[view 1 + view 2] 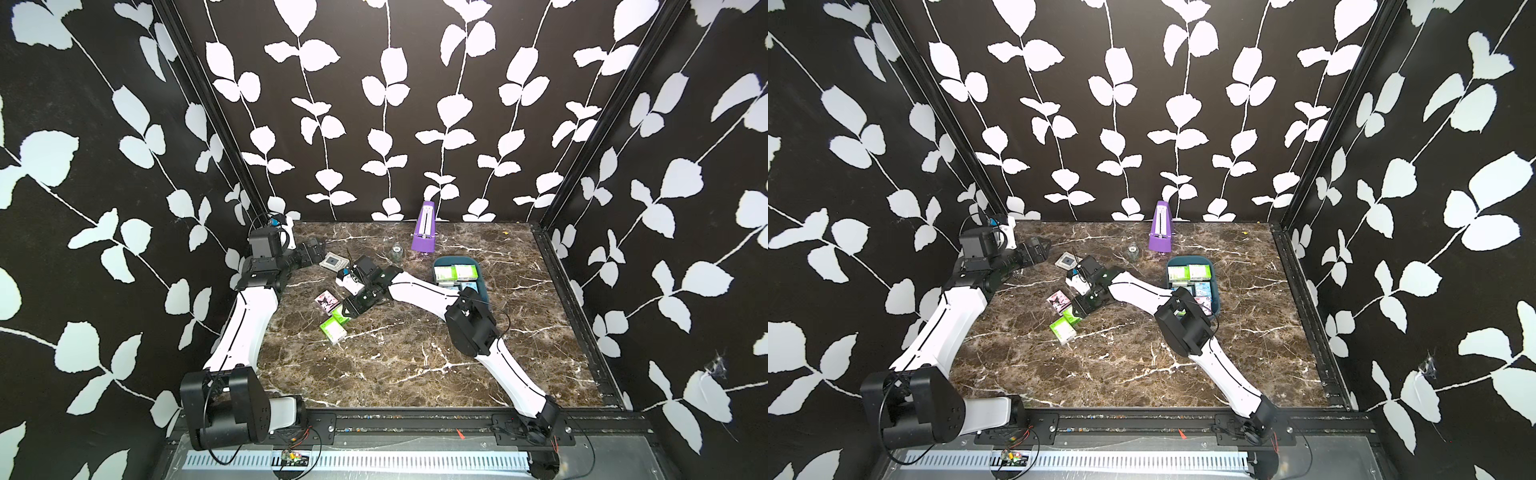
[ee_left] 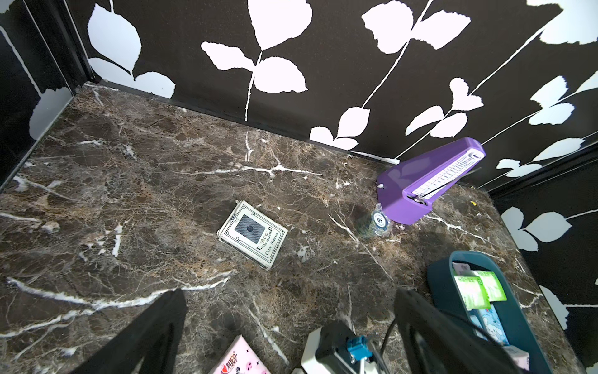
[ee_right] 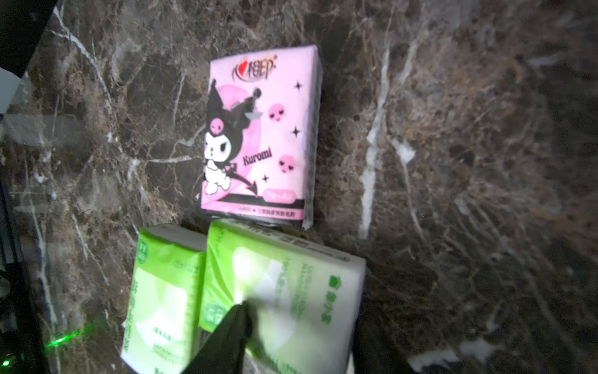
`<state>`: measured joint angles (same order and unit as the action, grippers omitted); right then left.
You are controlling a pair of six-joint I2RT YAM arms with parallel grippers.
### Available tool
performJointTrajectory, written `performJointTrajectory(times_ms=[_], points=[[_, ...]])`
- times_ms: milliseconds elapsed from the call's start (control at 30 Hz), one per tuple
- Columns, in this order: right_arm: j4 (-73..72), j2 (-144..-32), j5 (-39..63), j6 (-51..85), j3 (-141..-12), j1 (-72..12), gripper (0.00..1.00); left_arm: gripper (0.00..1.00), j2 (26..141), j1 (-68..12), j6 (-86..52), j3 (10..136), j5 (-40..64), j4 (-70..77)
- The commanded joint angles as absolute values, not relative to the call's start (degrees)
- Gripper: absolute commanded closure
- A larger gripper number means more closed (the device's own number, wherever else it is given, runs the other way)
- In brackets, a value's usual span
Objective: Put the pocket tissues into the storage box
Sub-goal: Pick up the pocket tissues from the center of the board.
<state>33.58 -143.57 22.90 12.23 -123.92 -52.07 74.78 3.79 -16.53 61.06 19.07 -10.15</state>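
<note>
One green packet [image 3: 291, 285] lies at my right jaws; clenched or not, I can't make out; left jaws released.

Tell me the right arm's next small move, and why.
Probably close the right gripper firmly on the green packet before any lift. In the right wrist view one finger sits at the packet's edge next to a second green packet, and the jaws seem to straddle it. The packet lies on the table, not in the storage box.
</note>
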Motion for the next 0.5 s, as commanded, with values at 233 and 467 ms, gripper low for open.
performJointTrajectory(times_ms=[233, 467], points=[[39.6, -145.5, 18.4, 9.4, -126.9, -52.8, 1.0, 0.01, 73.9, 4.1, -16.6, 61.8, 18.6, -10.3], [26.0, -134.7, 19.3, 15.3, -113.4, -48.7, 1.0, 0.01, 74.7, 4.1, -17.4, 61.8, 20.0, -8.9]])
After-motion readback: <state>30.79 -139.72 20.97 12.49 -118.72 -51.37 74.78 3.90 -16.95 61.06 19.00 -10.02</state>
